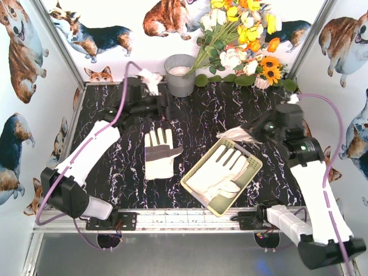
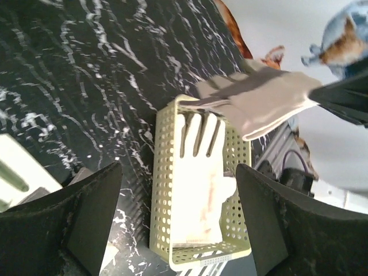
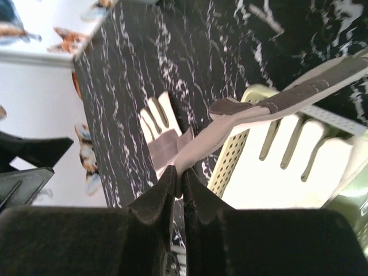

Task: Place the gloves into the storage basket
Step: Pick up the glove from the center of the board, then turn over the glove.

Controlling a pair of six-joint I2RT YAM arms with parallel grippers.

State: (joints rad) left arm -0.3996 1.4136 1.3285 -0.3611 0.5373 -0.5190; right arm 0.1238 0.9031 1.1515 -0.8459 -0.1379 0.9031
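Near right, the storage basket (image 1: 199, 199) already holds one glove (image 1: 221, 169), flat, cream, fingers pointing far. My right gripper (image 3: 178, 175) is clenched on a second glove (image 1: 234, 134) by its cuff end, limp over the basket's far corner. A third glove (image 1: 158, 152) lies on the table to the left, yet to go in. Farther left, my left gripper (image 2: 178, 172) gapes, grasping nothing

A staged robot test cell is shown; a black marble-patterned tabletop (image 1: 201, 115) is enclosed by corgi-printed wall panels (image 1: 23, 69) and aluminium posts (image 1: 56, 40); two robot arms (image 1: 86, 155) are bolted to a metal rail (image 1: 184, 217).
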